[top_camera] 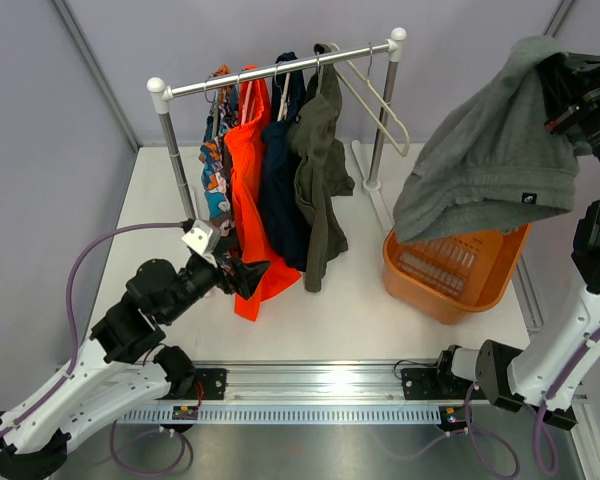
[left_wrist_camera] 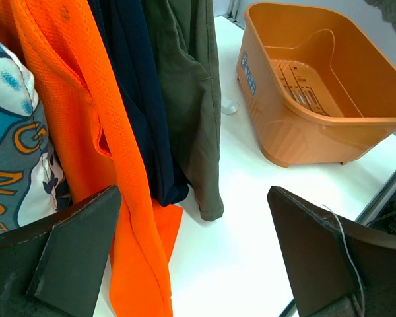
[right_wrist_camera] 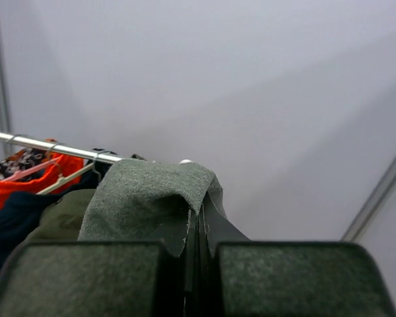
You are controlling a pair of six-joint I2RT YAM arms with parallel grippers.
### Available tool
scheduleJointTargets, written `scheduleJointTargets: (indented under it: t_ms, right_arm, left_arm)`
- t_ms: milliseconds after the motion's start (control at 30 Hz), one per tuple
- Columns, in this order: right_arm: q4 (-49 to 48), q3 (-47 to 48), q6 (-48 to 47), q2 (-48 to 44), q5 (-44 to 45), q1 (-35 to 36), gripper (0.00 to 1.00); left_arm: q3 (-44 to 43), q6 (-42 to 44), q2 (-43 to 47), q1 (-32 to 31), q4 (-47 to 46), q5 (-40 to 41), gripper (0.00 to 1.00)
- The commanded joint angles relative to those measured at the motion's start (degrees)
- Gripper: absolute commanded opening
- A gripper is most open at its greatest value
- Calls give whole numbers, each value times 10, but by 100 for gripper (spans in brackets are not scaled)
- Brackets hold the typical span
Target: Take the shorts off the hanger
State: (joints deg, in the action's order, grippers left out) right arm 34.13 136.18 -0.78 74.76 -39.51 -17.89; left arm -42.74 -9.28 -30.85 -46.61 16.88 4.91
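Note:
The mid-grey shorts (top_camera: 490, 150) hang high at the right, above the orange basket (top_camera: 420, 290), with my right gripper (top_camera: 558, 85) shut on their top edge. The right wrist view shows the grey cloth (right_wrist_camera: 145, 198) pinched between the closed fingers of that gripper (right_wrist_camera: 199, 228). The dark olive shorts (top_camera: 320, 170) still hang on a hanger at the right end of the rail (top_camera: 280, 70). Next to them an empty white hanger (top_camera: 380, 105) dangles. My left gripper (top_camera: 242, 275) stands open and empty, low by the orange pair's hem; its wrist view shows the olive shorts (left_wrist_camera: 188, 86) beyond the gripper (left_wrist_camera: 193, 198).
On the rail also hang a bright orange pair (top_camera: 248, 170), a navy pair (top_camera: 280, 180) and a patterned garment (top_camera: 216, 170). The orange basket (left_wrist_camera: 297, 132) holds nothing. The rack's right post (top_camera: 383, 120) stands between the clothes and the basket. Grey walls enclose the table.

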Motion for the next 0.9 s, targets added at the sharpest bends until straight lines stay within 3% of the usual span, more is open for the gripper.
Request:
scheduleJointTargets:
  t_ms: [0, 233, 433, 667, 700, 833, 867]
  right_arm:
    - [-56, -40, 69, 28, 8, -57, 0]
    - [-43, -249, 12, -3, -89, -79, 0]
    - [-16, -433, -73, 0, -59, -48, 0]
    - [50, -618, -207, -10, -16, 17, 27]
    - [55, -630, -213, -14, -9, 17, 40]
    - [84, -596, -254, -25, 27, 17, 63]
    - [98, -578, -256, -25, 29, 17, 64]
  left_arm:
    - [-20, 11, 4, 1, -32, -10, 99]
    - [-24, 22, 5, 1, -29, -10, 99]
    - [-31, 30, -11, 1, -42, -11, 99]
    - [-36, 19, -24, 1, -41, -18, 99]
    - [-36, 15, -20, 1, -39, -18, 99]
    - [-31, 12, -9, 1, -32, -15, 99]
    - [-29, 13, -7, 1, -33, -13, 99]
